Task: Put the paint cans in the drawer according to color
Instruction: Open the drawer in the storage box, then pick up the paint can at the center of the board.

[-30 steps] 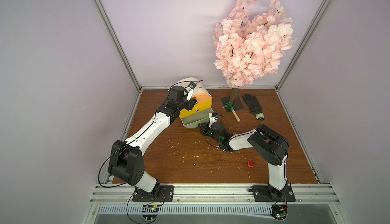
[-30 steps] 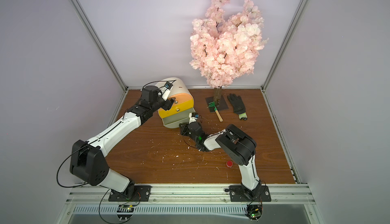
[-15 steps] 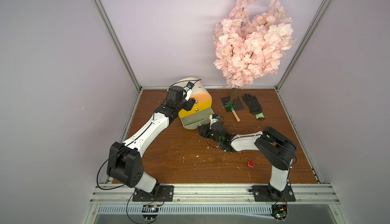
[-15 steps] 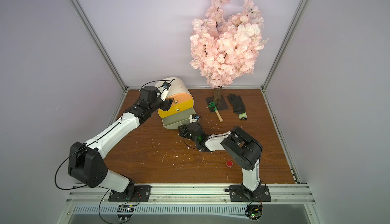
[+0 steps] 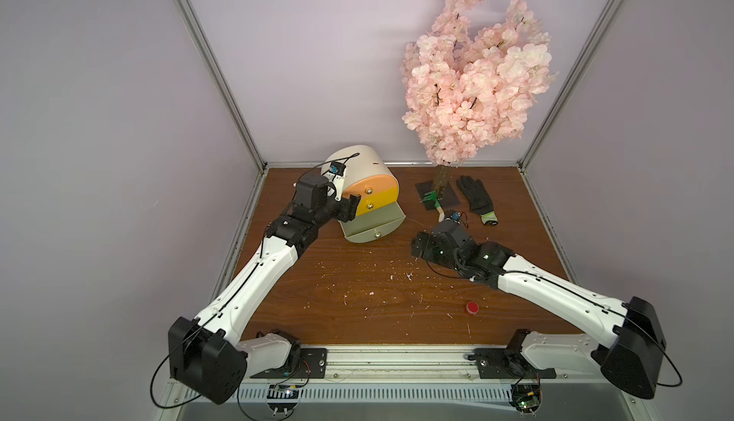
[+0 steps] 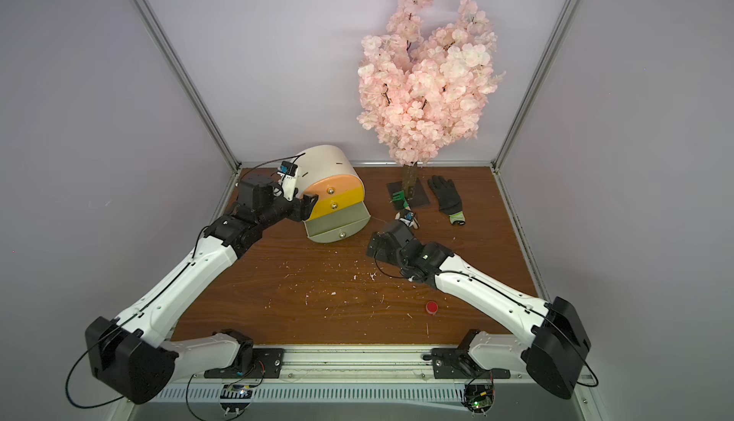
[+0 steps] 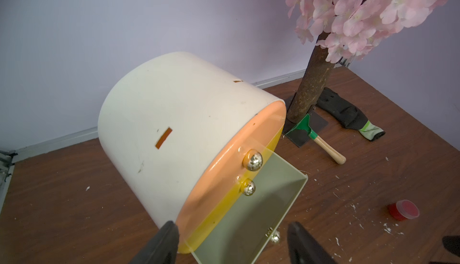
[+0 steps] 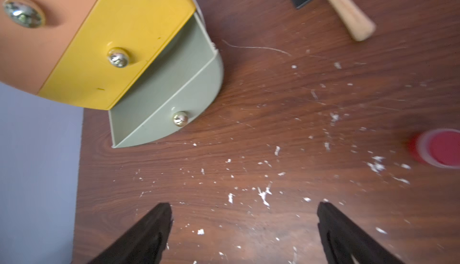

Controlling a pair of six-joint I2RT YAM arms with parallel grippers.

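**Drawer cabinet.** The drawer cabinet [image 5: 359, 177] (rounded cream shell; peach, yellow and grey-green fronts stacked top to bottom) stands near the back edge of the worktop [image 5: 317, 304], toward its back left corner. The grey-green drawer [image 5: 375, 222] at the bottom is pulled out. The peach and yellow fronts sit flush with the shell.

**Paint can.** One red paint can [image 5: 472, 307] is visible in both top views. It stands upright near the front edge of the worktop, right of the middle and well apart from the cabinet.

**Left gripper.** The left gripper [image 5: 349, 204] is at the left side of the cabinet front, level with the yellow front. Its jaws stand apart and clamp nothing. In the left wrist view, one finger [image 7: 166, 240] lies against the lower edge of the shell. The other finger [image 7: 302, 242] hangs beside the knob of the pulled-out drawer.

**Right gripper.** The right gripper [image 5: 416, 245] hangs well above the worktop, just right of the pulled-out drawer. Its jaws are spread wide and empty. In the right wrist view only worktop scattered with white flecks [image 8: 263, 194] shows between them.

**Other items.** A pink blossom tree [image 5: 472, 81] stands at the back edge. Beside its trunk lie a black glove [image 5: 474, 196] and a green-headed hand tool [image 7: 321, 143] with a wooden handle.
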